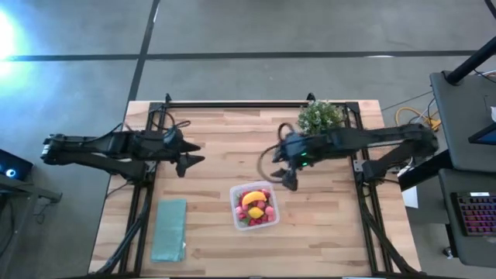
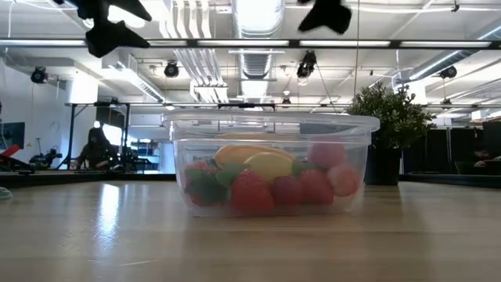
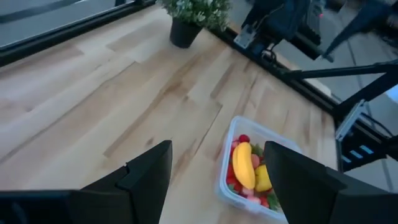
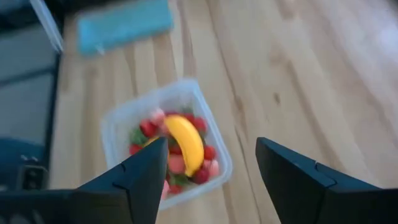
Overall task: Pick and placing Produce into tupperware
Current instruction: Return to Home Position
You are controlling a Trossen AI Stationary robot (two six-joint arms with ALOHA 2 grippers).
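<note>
The tupperware (image 1: 233,208) is a clear square box standing on its base on the wooden table, near the near edge. The produce (image 1: 256,206) lies inside it: red strawberries, a pink piece, a long yellow fruit (image 4: 185,144) and an orange-yellow piece. The low view shows the tupperware (image 2: 270,133) with the produce (image 2: 266,182) piled on its floor. My right gripper (image 1: 280,178) hangs open above the box's far right corner, and its wrist view looks down on the tupperware (image 4: 118,121). My left gripper (image 1: 192,153) is open, up in the air to the box's far left.
A green potted plant (image 1: 320,116) stands at the table's far edge, behind my right arm. A flat teal rectangle (image 1: 169,229) lies near the table's near left corner. Bare wood lies between the two grippers and to the right of the box.
</note>
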